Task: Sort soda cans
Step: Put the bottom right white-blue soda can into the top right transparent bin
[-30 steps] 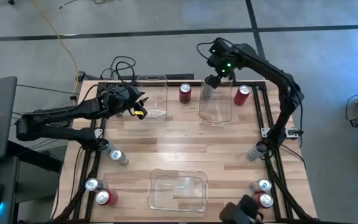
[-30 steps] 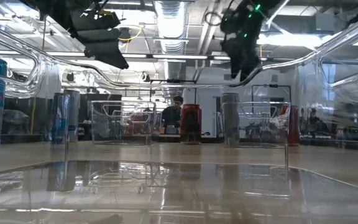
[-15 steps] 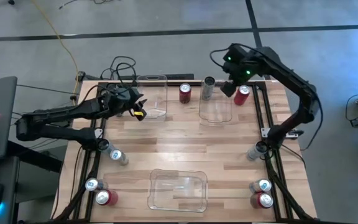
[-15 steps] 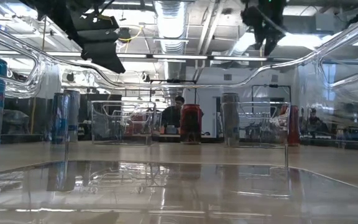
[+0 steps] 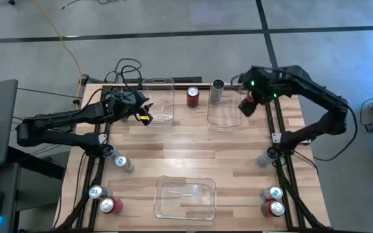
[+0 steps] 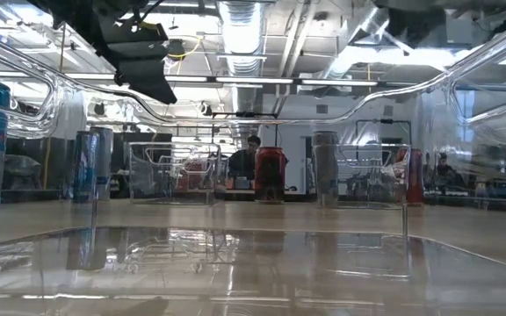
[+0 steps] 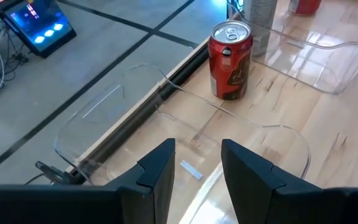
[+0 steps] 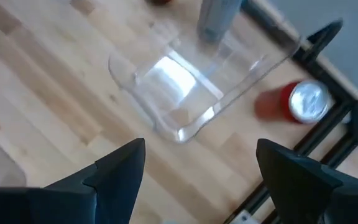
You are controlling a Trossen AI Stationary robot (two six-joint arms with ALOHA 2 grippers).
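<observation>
Right gripper [image 5: 247, 107] spread wide, grasping nothing, hovers high up near upright red can [image 8: 302, 103] at table's two o'clock; nearer arm; axis vertical.

Bright overhead light, tabletop [image 6: 253, 263] glare, wrist blur
</observation>
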